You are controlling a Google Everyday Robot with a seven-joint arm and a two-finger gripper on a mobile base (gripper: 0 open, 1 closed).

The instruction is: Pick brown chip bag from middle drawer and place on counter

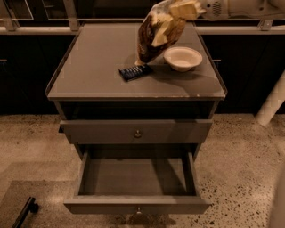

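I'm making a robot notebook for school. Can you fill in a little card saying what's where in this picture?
gripper: top of the picture, over the counter's back, shut on the bag's top
brown chip bag: hanging tilted, low end close to the counter
counter: holds the bowl and the packet
white bowl: right of the bag
dark-blue packet: lying flat by the bag's low end
middle drawer: front showing, inside hidden
bottom drawer: pulled out wide

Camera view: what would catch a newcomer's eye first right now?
The brown chip bag hangs from the pincer at the top, over the back of the counter, beside a white bowl and a dark-blue packet. Below, the lowest drawer stands pulled wide open, while the middle drawer looks shut or nearly so.
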